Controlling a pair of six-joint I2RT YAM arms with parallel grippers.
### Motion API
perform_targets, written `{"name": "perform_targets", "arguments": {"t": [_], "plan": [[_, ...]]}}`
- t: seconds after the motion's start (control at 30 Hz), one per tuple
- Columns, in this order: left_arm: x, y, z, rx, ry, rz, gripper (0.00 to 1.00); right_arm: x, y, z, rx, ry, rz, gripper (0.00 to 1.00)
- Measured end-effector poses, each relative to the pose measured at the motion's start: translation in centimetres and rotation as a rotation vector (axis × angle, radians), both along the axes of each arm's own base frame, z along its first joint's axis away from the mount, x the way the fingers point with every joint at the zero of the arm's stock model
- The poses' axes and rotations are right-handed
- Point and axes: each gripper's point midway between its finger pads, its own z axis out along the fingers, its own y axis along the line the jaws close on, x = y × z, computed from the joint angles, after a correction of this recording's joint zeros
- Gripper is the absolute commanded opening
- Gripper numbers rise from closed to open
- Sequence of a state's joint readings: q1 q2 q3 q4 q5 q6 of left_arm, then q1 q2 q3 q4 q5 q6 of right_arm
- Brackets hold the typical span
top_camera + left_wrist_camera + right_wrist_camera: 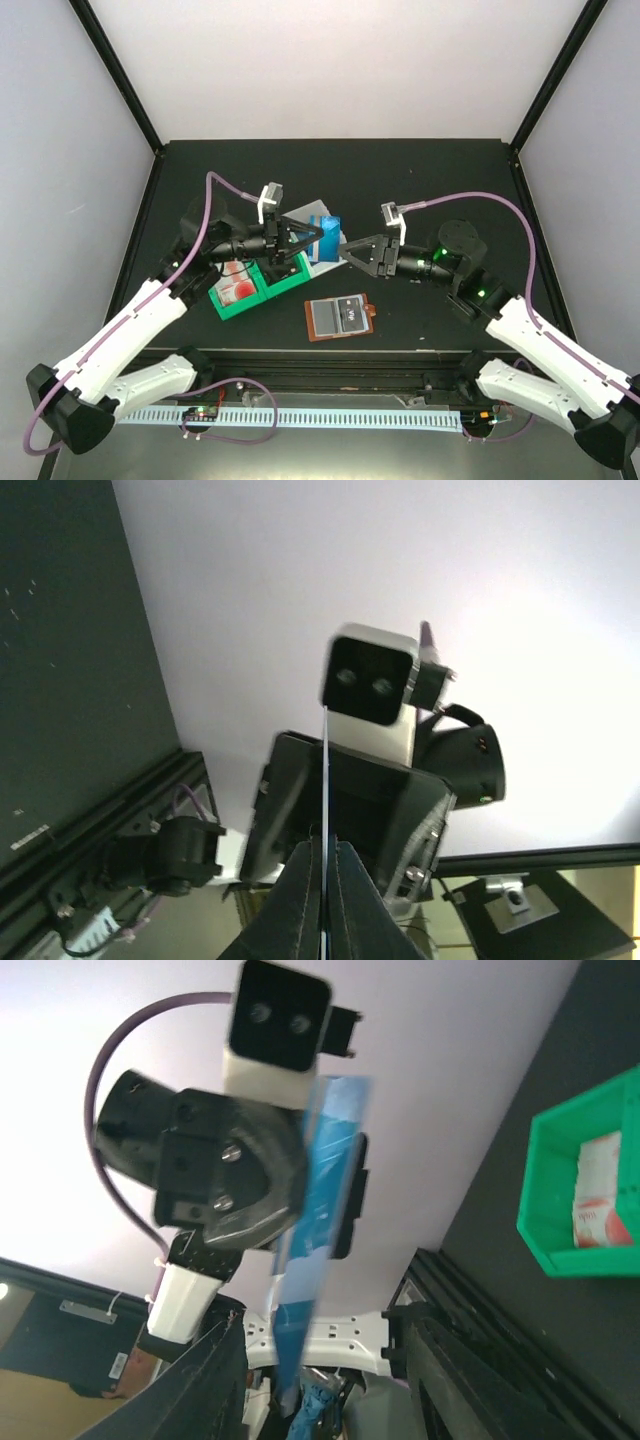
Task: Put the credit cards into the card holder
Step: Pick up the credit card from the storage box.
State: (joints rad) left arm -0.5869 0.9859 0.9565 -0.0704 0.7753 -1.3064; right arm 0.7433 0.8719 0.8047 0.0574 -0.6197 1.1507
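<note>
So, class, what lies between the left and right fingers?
A blue card, pinched in the left fingers, facing the open right fingers; the top view shows it.

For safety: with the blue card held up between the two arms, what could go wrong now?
1. The shut left jaws hold the blue credit card in mid-air; when the open right jaws close on it, it may slip and fall.
2. The card holder lies open, unheld, on the table; pushing a card in may slide it.

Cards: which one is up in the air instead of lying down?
The blue card, pinched by the left gripper; the red-and-white ones lie in the green bin.
</note>
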Motion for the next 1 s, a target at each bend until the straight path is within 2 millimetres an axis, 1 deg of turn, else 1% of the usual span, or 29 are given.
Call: {"name": "perform_targets", "arguments": {"t": [0.13, 0.23, 0.3, 0.37, 0.4, 0.43, 0.47, 0.57, 0.67, 0.73, 0.8, 0.87, 0.9, 0.93, 1.0], "plan": [[-1.1, 0.1, -0.7, -0.031, 0.060, -0.009, 0.02, 0.2, 0.6, -1.8, -0.030, 0.076, 0.019, 0.43], [-1.3, -0.1, -1.2, -0.032, 0.094, -0.012, 0.02, 0.1, 0.9, -2.5, -0.037, 0.106, 0.040, 0.40], [-1.4, -0.3, -1.3, -0.034, 0.105, -0.011, 0.01, 0.0, 1.1, -2.5, -0.033, 0.115, 0.056, 0.33], [-1.5, -0.4, -1.3, -0.034, 0.106, -0.009, 0.02, 0.0, 1.3, -2.5, -0.027, 0.122, 0.071, 0.22], [-1.5, -0.3, -1.4, -0.034, 0.108, -0.006, 0.03, -0.1, 1.4, -2.4, -0.021, 0.127, 0.078, 0.15], [-1.5, -0.4, -1.6, -0.034, 0.108, -0.005, 0.05, -0.1, 1.6, -2.3, -0.013, 0.131, 0.089, 0.05], [-1.5, -0.4, -1.9, -0.033, 0.111, -0.003, 0.13, -0.1, 1.6, -2.3, -0.008, 0.129, 0.094, 0.01], [-1.4, -0.4, -2.8, -0.021, 0.112, 0.005, 0.41, -0.2, 1.8, -2.7, 0.006, 0.143, 0.102, 0.01], [-1.5, -0.3, -3.3, 0.009, 0.064, 0.010, 0.61, 0.0, 1.5, -4.5, -0.013, 0.161, 0.080, 0.01], [-1.5, 0.1, -4.1, 0.057, 0.013, 0.025, 0.74, 0.1, 1.2, -5.7, -0.036, 0.160, 0.055, 0.01], [-1.4, 0.7, -5.1, 0.126, -0.051, 0.054, 0.82, 0.3, 0.7, -7.2, -0.072, 0.147, 0.020, 0.01], [-1.3, 1.7, -6.3, 0.199, -0.119, 0.088, 0.85, 0.3, 0.0, -9.4, -0.125, 0.138, -0.016, 0.01], [-1.4, 2.2, -7.0, 0.230, -0.156, 0.106, 0.84, 0.4, -0.3, -10.4, -0.152, 0.138, -0.030, 0.01], [-1.5, 2.6, -7.8, 0.255, -0.179, 0.114, 0.83, 0.4, -0.7, -12.0, -0.190, 0.142, -0.049, 0.01], [-1.7, 3.3, -10.8, 0.320, -0.197, 0.120, 0.76, 0.3, -1.4, -14.8, -0.258, 0.161, -0.073, 0.01]]}}
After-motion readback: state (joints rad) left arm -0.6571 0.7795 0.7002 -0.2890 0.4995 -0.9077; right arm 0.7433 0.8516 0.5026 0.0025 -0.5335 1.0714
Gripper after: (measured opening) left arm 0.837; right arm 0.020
